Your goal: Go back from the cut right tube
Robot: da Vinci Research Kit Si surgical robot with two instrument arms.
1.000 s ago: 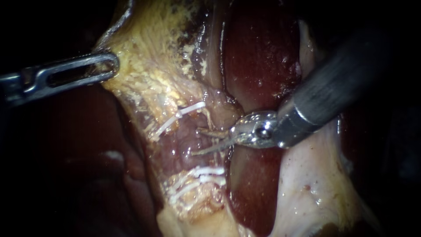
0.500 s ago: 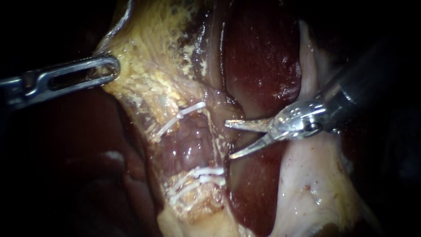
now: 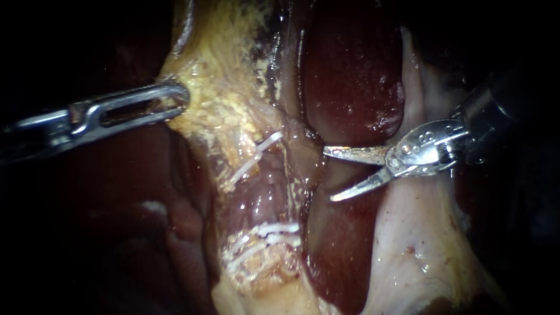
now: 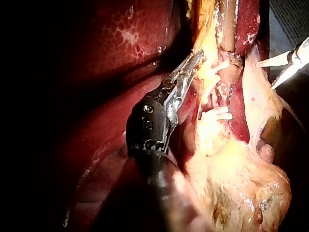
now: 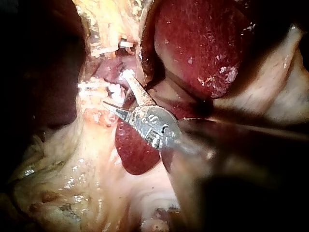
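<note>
The liver (image 3: 350,70) and yellow tissue (image 3: 224,114) filled the field. The clipped tube (image 3: 262,195) lay centre. Your right instrument (image 3: 328,175) stood clear at its 3 o'clock, jaws wide open, empty; your left instrument (image 3: 175,99), at 10 o'clock, had its jaws clamped on yellow tissue.

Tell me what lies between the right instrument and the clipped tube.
In the endoscope view, only a narrow strip of dark red tissue separates the right instrument from the tube; nothing else lies there.

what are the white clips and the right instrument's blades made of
The clips are probably plastic with a matte finish: opaque white, no metallic glint. The blades of the right instrument look like polished steel: silvery, with bright highlights.
</note>
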